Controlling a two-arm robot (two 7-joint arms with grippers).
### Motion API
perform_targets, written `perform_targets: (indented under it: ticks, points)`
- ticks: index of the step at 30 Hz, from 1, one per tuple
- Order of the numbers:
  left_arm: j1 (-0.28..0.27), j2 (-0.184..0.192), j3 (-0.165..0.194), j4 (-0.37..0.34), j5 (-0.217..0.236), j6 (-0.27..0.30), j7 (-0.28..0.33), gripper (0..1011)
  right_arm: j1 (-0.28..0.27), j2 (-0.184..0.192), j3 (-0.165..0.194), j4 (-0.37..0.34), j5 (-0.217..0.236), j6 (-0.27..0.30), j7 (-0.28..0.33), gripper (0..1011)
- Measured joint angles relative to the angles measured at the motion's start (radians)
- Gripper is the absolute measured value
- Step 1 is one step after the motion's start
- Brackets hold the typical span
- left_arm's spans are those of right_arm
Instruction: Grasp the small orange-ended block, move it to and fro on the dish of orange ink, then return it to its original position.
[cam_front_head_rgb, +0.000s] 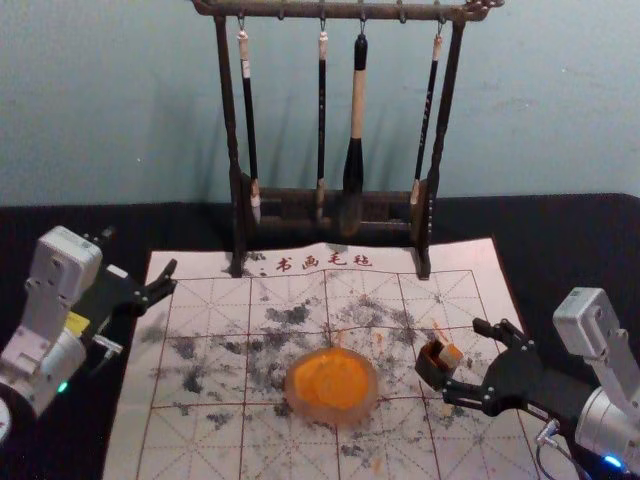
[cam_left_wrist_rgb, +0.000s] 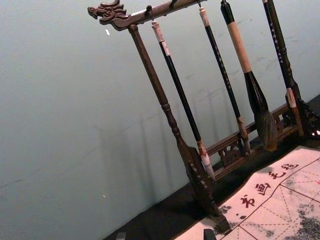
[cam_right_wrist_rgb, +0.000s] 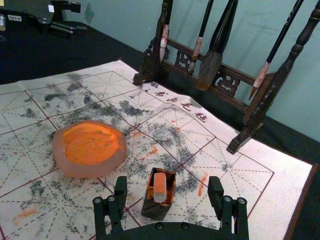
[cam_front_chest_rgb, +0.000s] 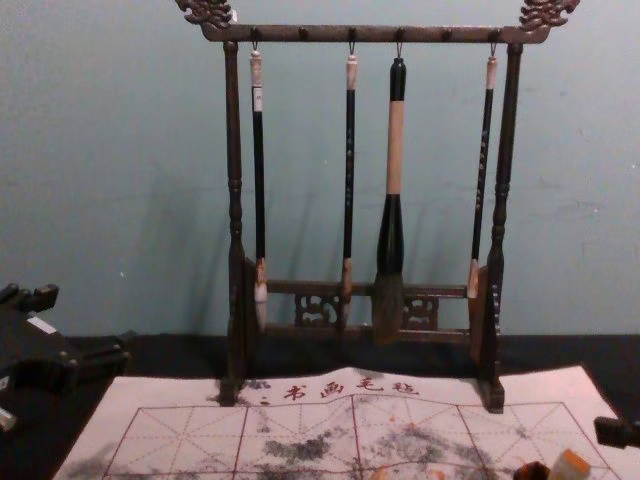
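1. Although its jaws stand apart with nothing between them, the left gripper (cam_front_head_rgb: 140, 252) looks idle, off to the left of the dish and a little beyond it.
2. Orange ink (cam_front_head_rgb: 330, 382) lies ready in the dish (cam_right_wrist_rgb: 94, 170); nothing touches it, so no rubbing is under way.
3. Right of the dish, orange smudges (cam_right_wrist_rgb: 150, 151) mark the mat (cam_right_wrist_rgb: 299, 161). They could suggest ink work, but don't prove this round is done.
4. Farther right of the dish, the small orange-ended block (cam_right_wrist_rgb: 159, 186) stands in a dark holder (cam_right_wrist_rgb: 153, 210), presumably its original position.
5. Reaching in from the dish's right side, the right gripper (cam_right_wrist_rgb: 168, 180) has its jaws spread either side of the block and holder, clear of both. It's either about to grasp or has just let go; I can't tell which. If about to grasp, everything remains: grip, lift, stroke to and fro on the dish, return. Otherwise, only backing away is left.
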Motion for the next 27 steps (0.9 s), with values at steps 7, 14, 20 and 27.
perform_targets:
  ticks: [7, 14, 20, 27]
  points:
    - [0.000, 0.000, 0.000, 0.000, 0.000, 0.000, 0.000, 1001, 0.000, 0.002, -0.001, 0.000, 0.000, 0.000, 0.000, 1000]
    - [0.000, 0.000, 0.000, 0.000, 0.000, 0.000, 0.000, 1002, 0.000, 0.002, -0.002, 0.000, 0.001, 0.000, -0.001, 978]
    - [0.000, 0.000, 0.000, 0.000, 0.000, 0.000, 0.000, 1001, 0.000, 0.003, -0.003, -0.001, 0.001, 0.000, -0.001, 837]
    - [0.000, 0.000, 0.000, 0.000, 0.000, 0.000, 0.000, 1001, 0.000, 0.004, -0.003, -0.001, 0.002, -0.001, -0.001, 651]
